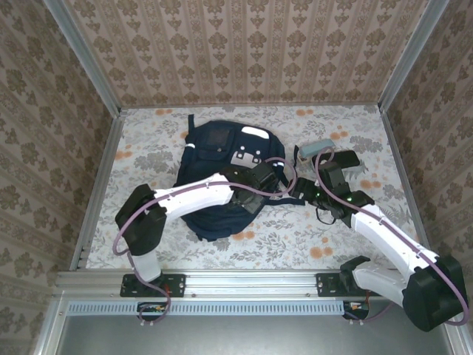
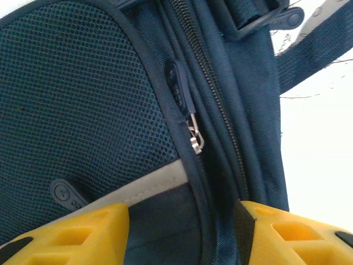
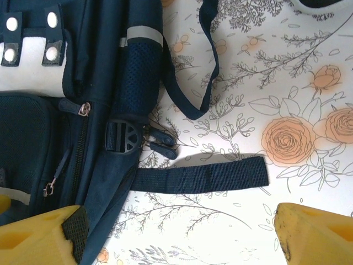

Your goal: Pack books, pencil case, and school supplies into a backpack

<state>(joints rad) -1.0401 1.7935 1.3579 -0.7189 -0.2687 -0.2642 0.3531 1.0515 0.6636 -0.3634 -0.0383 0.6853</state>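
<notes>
You see the left end effector (image 2: 182, 215) part-open astride the zipper (image 2: 194, 138) of the backpack (image 2: 83, 99); the right end effector (image 3: 177, 221) stands wide above the worktop (image 3: 309, 72).

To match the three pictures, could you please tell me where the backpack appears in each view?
Top external: the backpack lies mid-table, partly under the left arm.
Left wrist: close up, from the left edge to past centre.
Right wrist: along the left third of the picture.
Shared landmark: its white reflective stripes, though whether it is the same stripe each time I cannot tell.
</notes>
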